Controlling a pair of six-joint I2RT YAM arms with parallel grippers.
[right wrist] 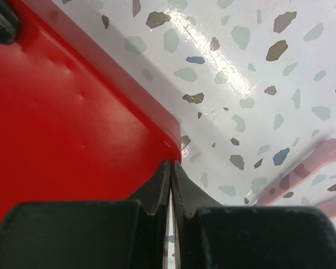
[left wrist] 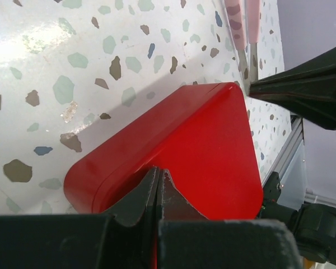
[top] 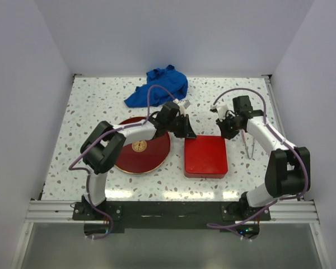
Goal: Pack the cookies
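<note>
Your left hand (top: pixel 186 133) closed on nothing, shut red box (top: pixel 206 157) right beneath it, your right hand (top: pixel 228 132) closed and empty over the box's corner, pink tongs (top: pixel 247 144) just beside it on the tabletop (top: pixel 101 106), cookies out of sight.

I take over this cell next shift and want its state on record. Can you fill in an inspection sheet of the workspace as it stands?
Surface: speckled table, glossy, no spills seen.
Job's things: cookies, nothing seen; red box with its lid on.
Clutter: dark red plate bare but for its gold emblem; blue cloth crumpled at the far edge; pink tongs right of the box.
Grippers: left gripper shut, over the box's far left corner; right gripper shut, at its far right corner; neither holds anything.
Cables: purple cables loop along both arms, clear of the box.
Surroundings: plain pale walls on three sides; metal rail at the near edge.
</note>
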